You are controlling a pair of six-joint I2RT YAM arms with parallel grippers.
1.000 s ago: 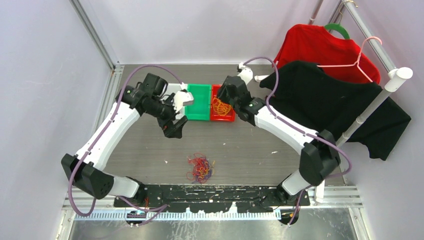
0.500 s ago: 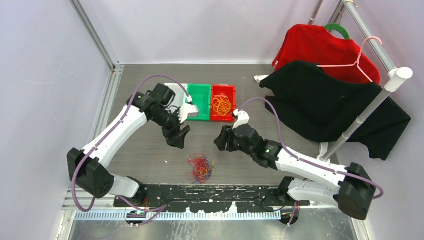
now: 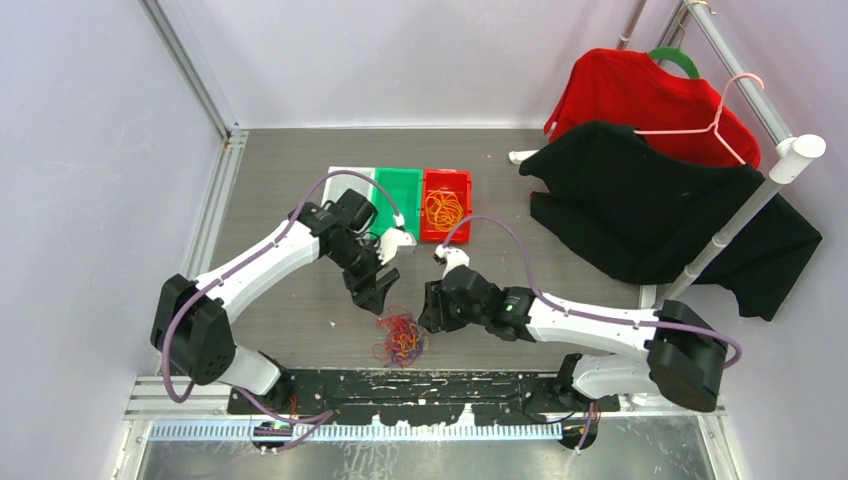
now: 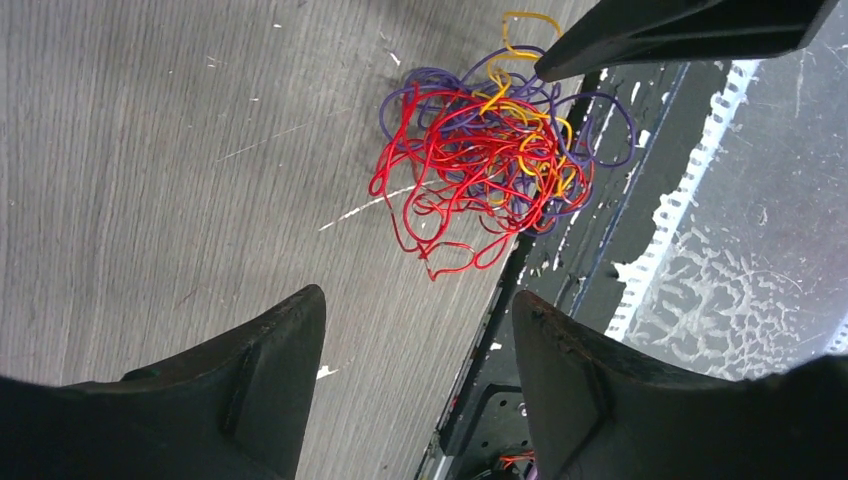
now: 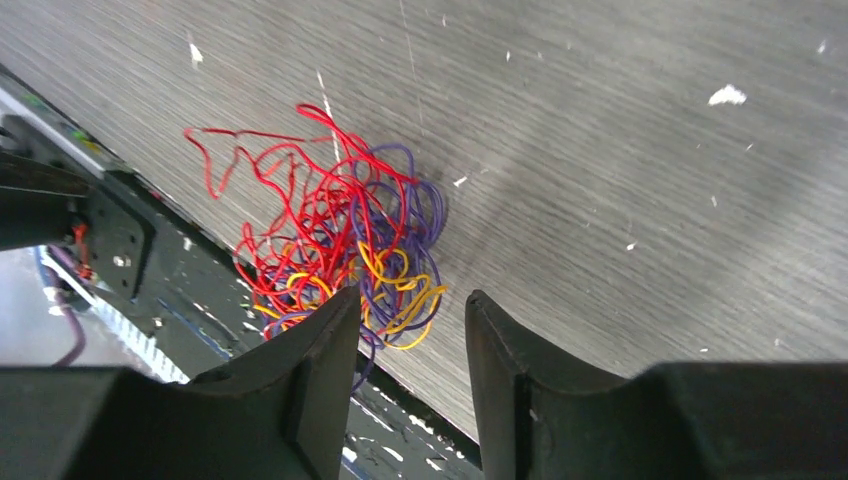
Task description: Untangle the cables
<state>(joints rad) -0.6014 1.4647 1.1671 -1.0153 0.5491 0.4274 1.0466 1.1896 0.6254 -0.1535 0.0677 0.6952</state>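
The cables (image 3: 401, 338) form a tangled red, purple, yellow clump.

a grey wood-grain table (image 3: 280, 190) with small white flecks. at its far side a green tray (image 3: 400, 195) and a red tray (image 3: 447, 180) sit touching, something flat and white (image 3: 345, 175) just left of them. at right, a white rack (image 3: 740, 215) holds a red garment (image 3: 640, 100) on a green hanger (image 3: 675, 60) and a black garment (image 3: 650, 200) on a pink hanger (image 3: 722, 110).

No readable text, labels, numbers anywhere.
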